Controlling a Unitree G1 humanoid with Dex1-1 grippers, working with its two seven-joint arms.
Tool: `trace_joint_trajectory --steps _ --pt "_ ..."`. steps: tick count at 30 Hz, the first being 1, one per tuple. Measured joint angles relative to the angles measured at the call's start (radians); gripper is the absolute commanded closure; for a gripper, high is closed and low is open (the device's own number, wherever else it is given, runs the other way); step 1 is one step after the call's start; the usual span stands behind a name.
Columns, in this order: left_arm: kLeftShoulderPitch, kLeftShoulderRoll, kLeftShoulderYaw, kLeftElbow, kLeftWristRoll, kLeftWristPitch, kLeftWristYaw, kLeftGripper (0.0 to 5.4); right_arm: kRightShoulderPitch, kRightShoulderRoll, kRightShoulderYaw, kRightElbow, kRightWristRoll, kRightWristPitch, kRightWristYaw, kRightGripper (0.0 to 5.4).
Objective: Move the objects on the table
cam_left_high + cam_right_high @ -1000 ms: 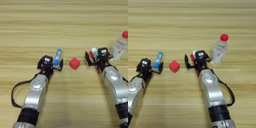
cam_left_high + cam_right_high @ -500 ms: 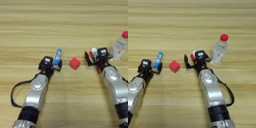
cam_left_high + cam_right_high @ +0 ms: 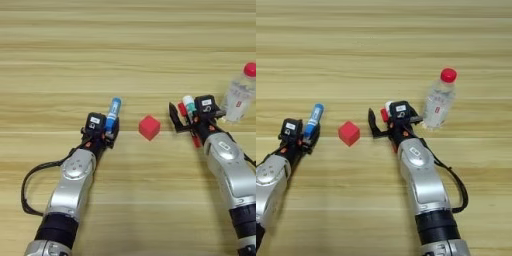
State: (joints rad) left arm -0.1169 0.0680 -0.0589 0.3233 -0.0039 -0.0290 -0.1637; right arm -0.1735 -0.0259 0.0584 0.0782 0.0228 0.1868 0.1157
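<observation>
With its jaws spread wide around the white-and-green tube (image 3: 188,106), the right gripper (image 3: 186,119) risks toppling the nearby upright clear plastic bottle with red cap (image 3: 439,100), while the left gripper (image 3: 103,131) is closing on the short blue tube (image 3: 112,113).

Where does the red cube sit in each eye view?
Left eye view: the red cube sits right of centre, between the two grippers.
Right eye view: the red cube sits left of centre.
Shared landmark: the blue tube lies to its left in both views, by the left gripper.
</observation>
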Motion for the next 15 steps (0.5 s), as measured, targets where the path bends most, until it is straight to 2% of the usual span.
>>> trace_joint_trajectory --steps 8,15 --pt "0.004 0.001 0.001 0.0 -0.002 -0.007 -0.01 4.04 0.0 0.0 0.0 0.0 0.0 0.0 0.0 0.0" --pt "0.01 -0.001 0.008 -0.002 -0.008 -0.017 -0.021 4.04 0.0 0.003 0.002 0.0 -0.001 0.0 -0.002 0.0"
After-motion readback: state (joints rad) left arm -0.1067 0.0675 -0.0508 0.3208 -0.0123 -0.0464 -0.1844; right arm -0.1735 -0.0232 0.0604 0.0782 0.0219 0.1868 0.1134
